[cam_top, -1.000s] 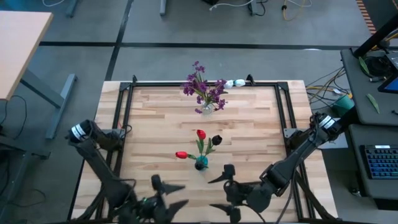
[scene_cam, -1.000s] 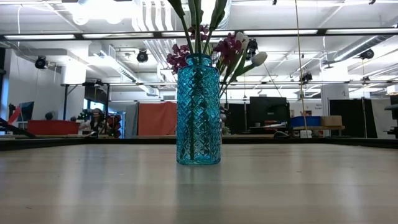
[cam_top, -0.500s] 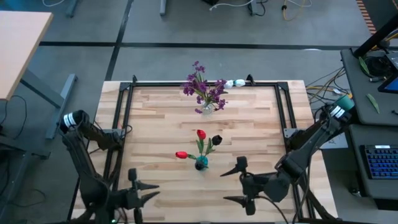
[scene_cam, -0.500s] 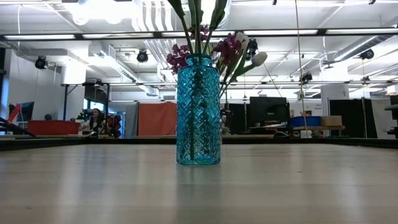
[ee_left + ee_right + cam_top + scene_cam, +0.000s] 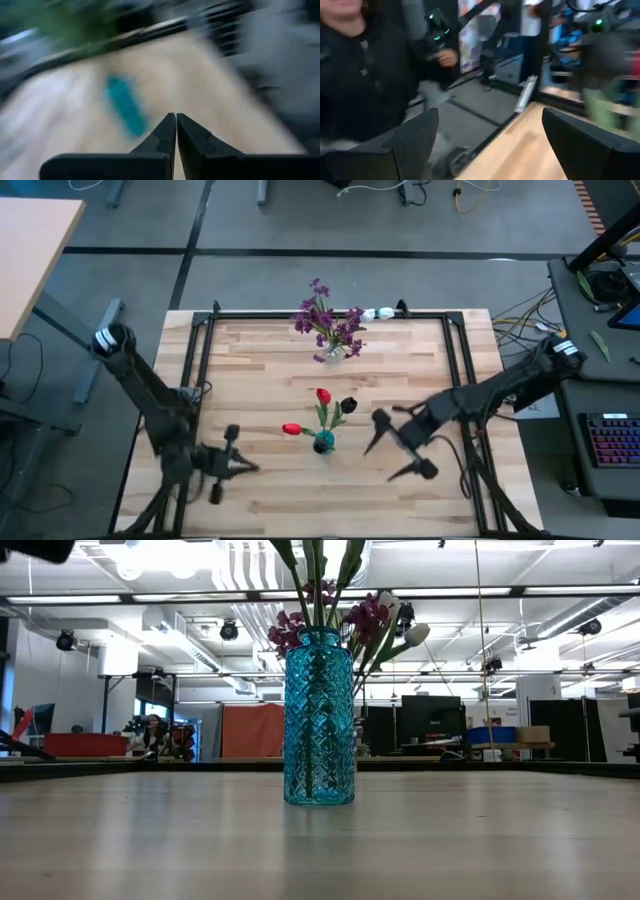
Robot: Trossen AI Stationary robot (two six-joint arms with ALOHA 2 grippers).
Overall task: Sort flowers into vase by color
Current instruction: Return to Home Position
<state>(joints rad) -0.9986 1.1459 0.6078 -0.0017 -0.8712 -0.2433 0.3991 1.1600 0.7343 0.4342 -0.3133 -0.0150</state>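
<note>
A teal vase [image 5: 323,442] stands mid-table and holds two red tulips [image 5: 322,394] and a near-black bloom [image 5: 348,406]. The low view shows the teal vase [image 5: 319,715] with green stems in its mouth. A clear vase [image 5: 333,356] near the far edge holds purple flowers [image 5: 328,320]. White buds [image 5: 375,313] lie by the far rail. My left gripper [image 5: 245,467] hovers left of the teal vase, shut on nothing. In the left wrist view my left gripper [image 5: 176,125] points at the blurred teal vase [image 5: 125,105]. My right gripper [image 5: 396,447] is open, right of the teal vase.
A black metal frame [image 5: 205,340] runs along the table's left, far and right edges. A person in dark clothes [image 5: 355,75] stands beyond the table in the right wrist view. A desk with a keyboard [image 5: 612,442] stands to the right.
My left gripper has shut, drawn toward the table's left edge and then a little toward the far edge. My right gripper, still open, has swung toward the right and far edges and has turned. The vases and flowers have stayed put.
</note>
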